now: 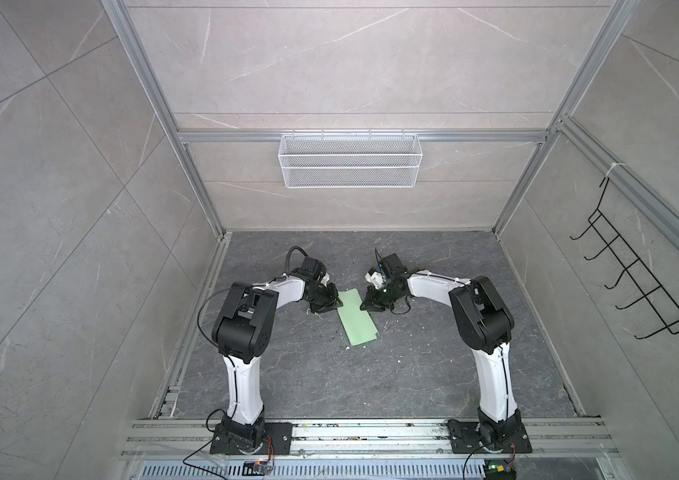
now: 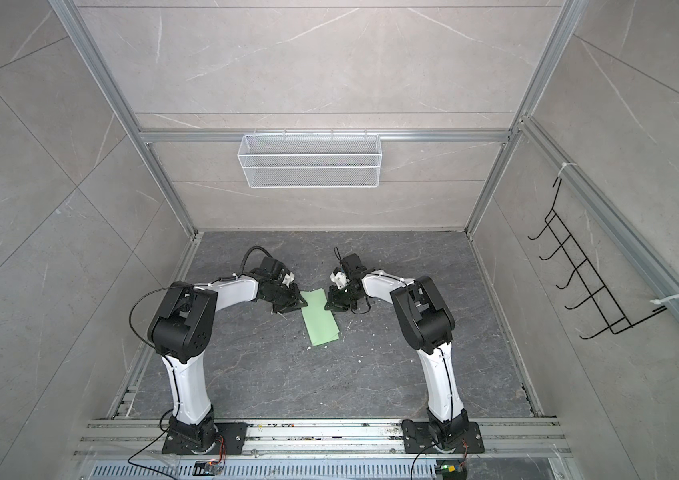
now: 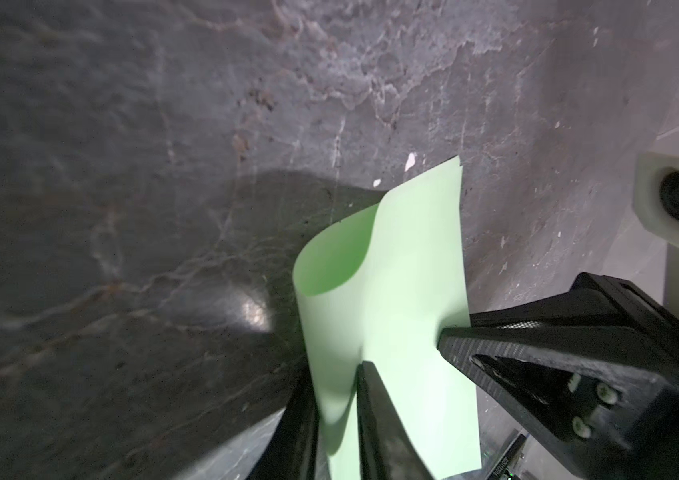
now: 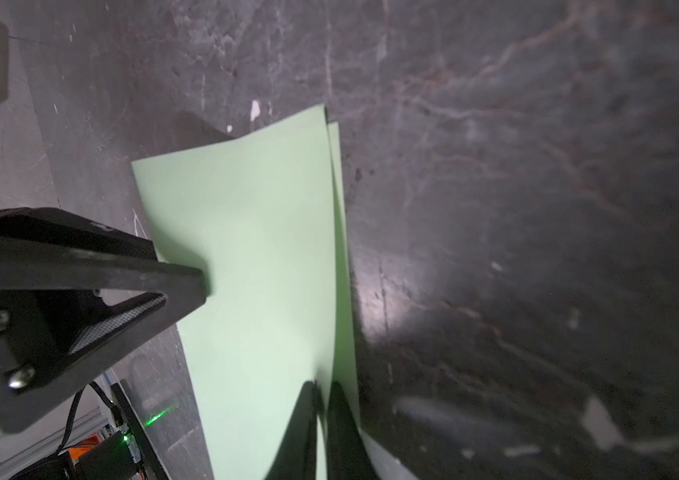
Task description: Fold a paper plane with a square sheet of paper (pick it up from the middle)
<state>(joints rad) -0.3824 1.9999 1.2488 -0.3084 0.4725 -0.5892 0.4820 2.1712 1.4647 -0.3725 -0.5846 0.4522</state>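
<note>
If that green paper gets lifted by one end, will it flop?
Probably: the square sheet of paper bows into a curl in the left wrist view. Likely light and easily slid on the smooth table. Its folded layers gape, so it may spring open.

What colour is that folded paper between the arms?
The paper is plain pale green; clearest in the right wrist view.

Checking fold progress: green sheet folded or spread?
Folded in half, uncreased. The square sheet of paper reads as a narrow rectangle; right wrist view shows two offset layers, left wrist view an open loop.
</note>
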